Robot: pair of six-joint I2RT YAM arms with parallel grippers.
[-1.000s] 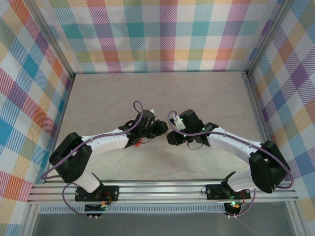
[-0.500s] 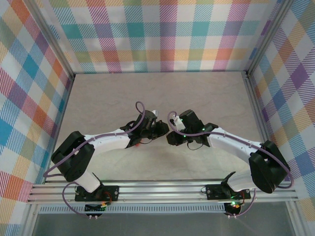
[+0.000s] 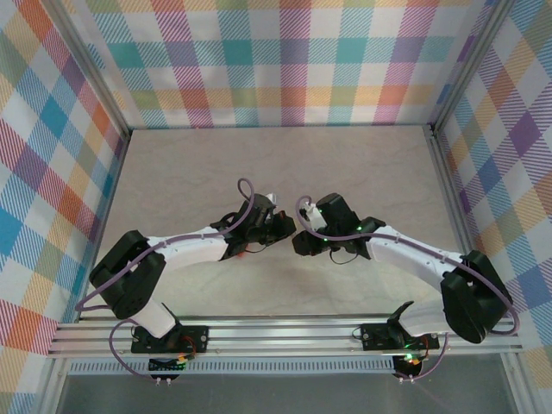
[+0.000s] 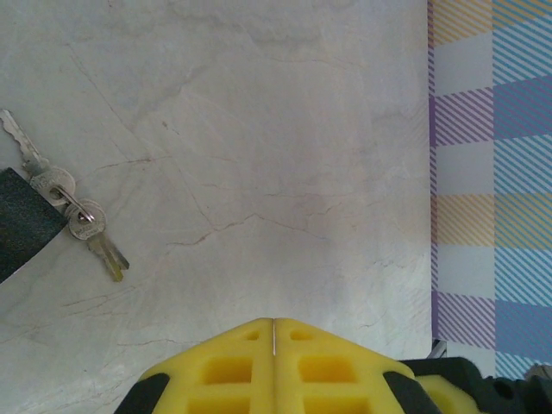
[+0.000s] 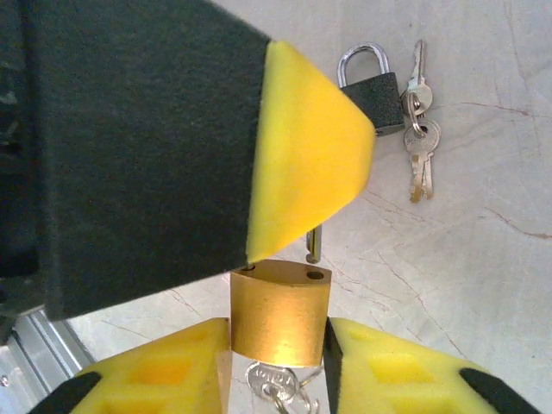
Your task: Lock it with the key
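A brass padlock [image 5: 278,315] stands upright between the yellow fingers of my right gripper [image 5: 276,332], which is opening around its body. A key [image 5: 278,379] sticks out of its underside on a ring. The shackle is raised, and its free end [image 5: 312,244] hangs just above its hole. My left gripper [image 4: 273,323] is shut, with nothing showing between its tips. One of its fingers [image 5: 310,155] lies over the top of the shackle and hides most of it. From above, both grippers [image 3: 280,226] [image 3: 302,237] meet at mid-table.
A black padlock [image 5: 373,90] with a bunch of spare keys [image 5: 418,138] lies on the marble-patterned table [image 3: 190,172] just beyond the grippers. The same keys [image 4: 76,216] appear at the left of the left wrist view. Plaid walls [image 3: 293,60] enclose the table on three sides.
My left wrist has edged a little to the right, closer to the right gripper. The right arm has barely shifted.
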